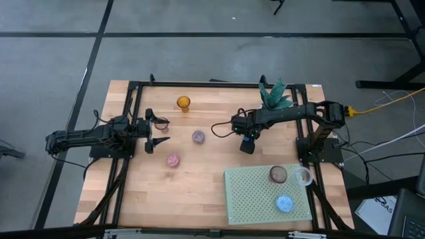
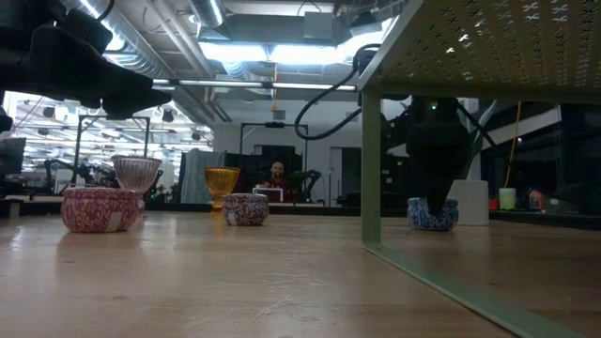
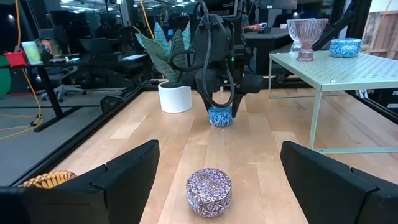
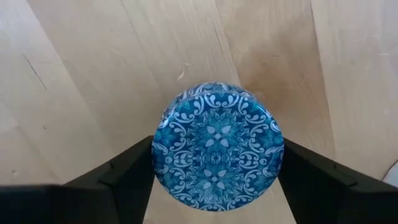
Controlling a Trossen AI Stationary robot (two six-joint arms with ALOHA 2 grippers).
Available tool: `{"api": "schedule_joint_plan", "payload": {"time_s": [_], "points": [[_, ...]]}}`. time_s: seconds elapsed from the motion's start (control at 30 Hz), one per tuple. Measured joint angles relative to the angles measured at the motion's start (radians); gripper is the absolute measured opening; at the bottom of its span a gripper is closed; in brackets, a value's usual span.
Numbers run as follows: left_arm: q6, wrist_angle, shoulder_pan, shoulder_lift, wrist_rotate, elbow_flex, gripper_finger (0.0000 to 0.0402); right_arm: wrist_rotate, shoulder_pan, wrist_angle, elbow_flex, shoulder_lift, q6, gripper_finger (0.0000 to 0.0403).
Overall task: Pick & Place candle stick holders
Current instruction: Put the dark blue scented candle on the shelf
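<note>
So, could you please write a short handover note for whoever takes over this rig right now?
Right gripper: down around the blue patterned round holder on the bare wood, fingers either side, grip not confirmed.
Left gripper: open, empty, at table left.
Done: brown glass cup, clear glass cup and pale blue holder sit on the pale green perforated stand.
Left: amber cup, purple holder, pink holder, pink glass cup.

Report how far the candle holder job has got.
Done: three holders sit on the green stand. In hand: the right gripper straddles the blue holder on the table, fingers either side. Left: amber, purple and pink holders on the wood, one by the left gripper.
</note>
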Motion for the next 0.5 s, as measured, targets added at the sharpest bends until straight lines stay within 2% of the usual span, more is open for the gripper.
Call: {"api": "schedule_joint_plan", "payload": {"time_s": [0.23, 0.5], "points": [[0.000, 0.000, 0.000, 0.000, 0.000, 0.000, 0.0334, -0.007, 0.000, -0.027, 0.024, 0.000, 0.000, 0.0288], [0.000, 0.000, 0.000, 0.000, 0.000, 0.000, 0.0334, -0.007, -0.018, -0.148, 0.168, -0.001, -0.003, 0.0288]]}}
